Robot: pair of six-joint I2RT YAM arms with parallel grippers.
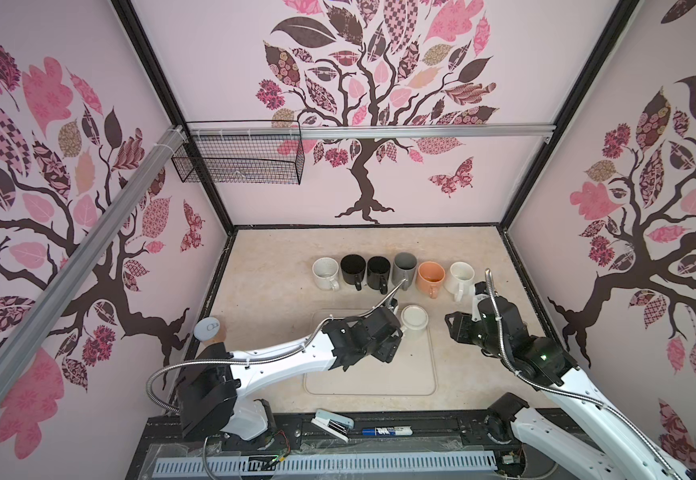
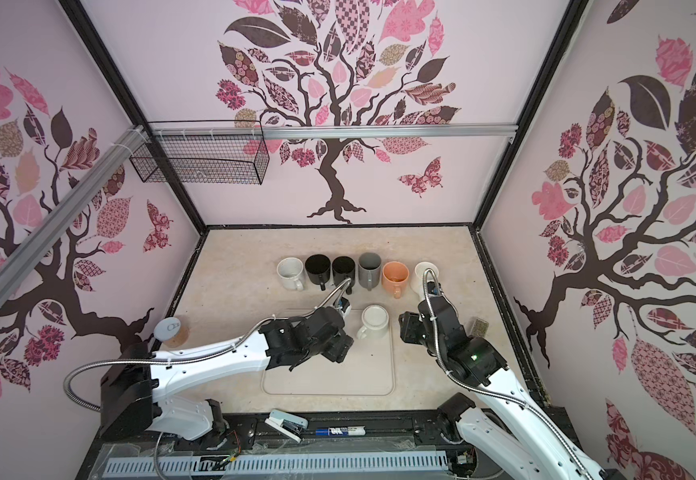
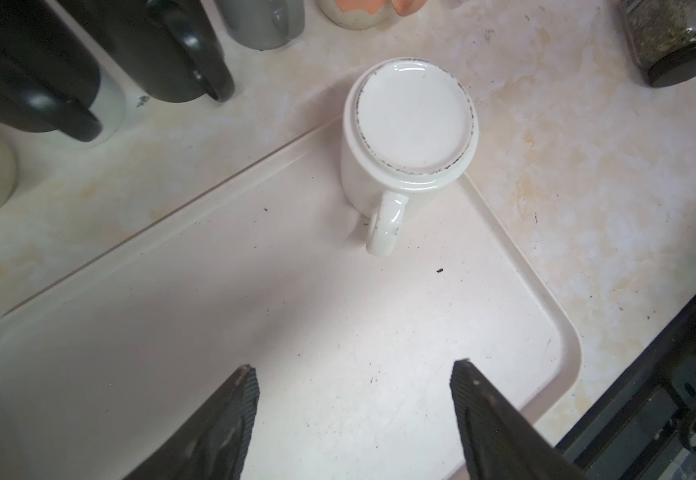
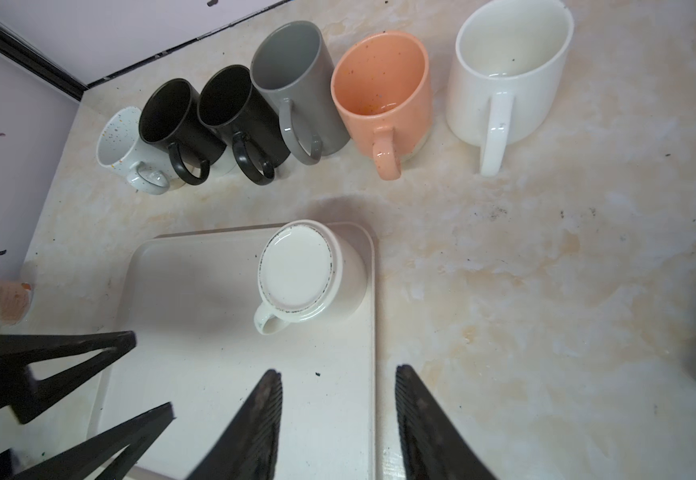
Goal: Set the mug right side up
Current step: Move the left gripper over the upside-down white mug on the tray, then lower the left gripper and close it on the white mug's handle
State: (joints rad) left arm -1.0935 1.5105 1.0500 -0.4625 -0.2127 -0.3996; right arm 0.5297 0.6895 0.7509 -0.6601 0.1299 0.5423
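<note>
**Mug status: inverted on tray, both tools clear**

**1. Task item.** The white mug [image 1: 414,319] [image 2: 374,318] [image 3: 415,120] [image 4: 296,274] stands upside down, base up and rim down. It sits in the far right corner of the tray [image 1: 379,374] [image 2: 338,378] [image 3: 255,332] [image 4: 213,332]. Its handle points toward the tray's centre, on the left arm's side.

**2. Left tool.** The left tool [image 3: 352,370] [image 4: 149,374] is spread wide, with nothing between its fingers [image 3: 248,368]. Both fingertips are over bare tray surface. The mug lies ahead of them and apart from them, with no contact.

**3. Right tool.** The right tool [image 4: 338,370] is parted more narrowly and holds nothing. It sits across the tray's right rim, with one finger over the tray and one over the worktop [image 1: 263,291] just beside it. It is apart from the mug.

**4. Arm pose.**
- The left arm [image 1: 280,357] [image 2: 213,361] reaches from the tray's near left side. Its forearm stretches low across the tray toward the mug's corner, and its wrist is tipped down.
- The right arm [image 1: 546,357] [image 2: 475,357] comes in from the tray's near right side. Its wrist is angled inward toward the tray's right edge.

**5. Surroundings.** A row of upright mugs [image 1: 404,270] [image 4: 296,83] stands on the worktop beyond the tray's far edge. A spice jar [image 2: 478,326] [image 3: 670,41] stands to the right of the tray.
</note>
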